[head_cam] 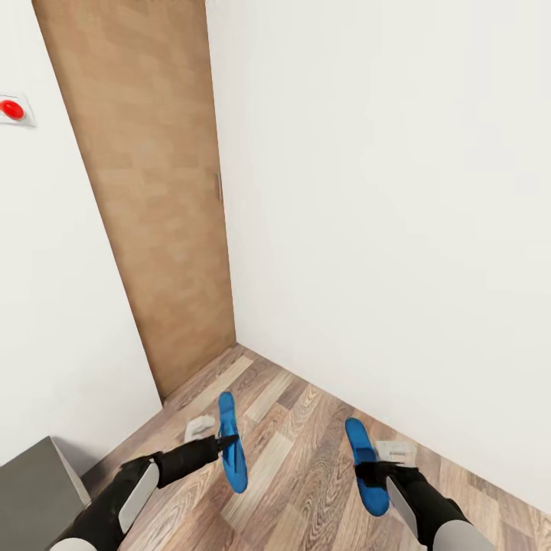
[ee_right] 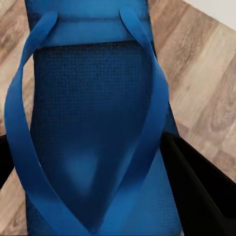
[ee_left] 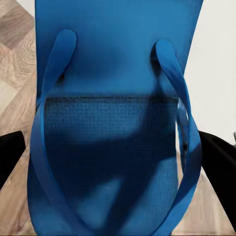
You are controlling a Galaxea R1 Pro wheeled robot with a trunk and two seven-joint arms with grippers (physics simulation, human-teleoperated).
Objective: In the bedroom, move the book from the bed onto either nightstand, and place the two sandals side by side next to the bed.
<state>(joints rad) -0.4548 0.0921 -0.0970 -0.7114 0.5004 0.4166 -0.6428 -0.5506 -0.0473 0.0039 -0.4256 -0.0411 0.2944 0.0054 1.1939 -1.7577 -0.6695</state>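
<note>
We've got one sandal (head_cam: 231,440) clamped in our left gripper (head_cam: 222,442) and the other sandal (head_cam: 366,467) in our right gripper (head_cam: 373,476), both held off the plank floor (head_cam: 298,474). So they're picked up but not set down, and book and bed aren't around. Ahead: a wooden door (head_cam: 153,191) and white walls (head_cam: 383,214).

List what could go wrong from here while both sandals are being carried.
1. The left gripper holds its sandal near mid-length and the sandal juts out both ways; it might pivot or slip during a turn.
2. The right gripper carries the other sandal close to the white wall; swinging that way may knock it loose.
3. The robot faces a corner by the wooden door, so turning room looks tight.
</note>
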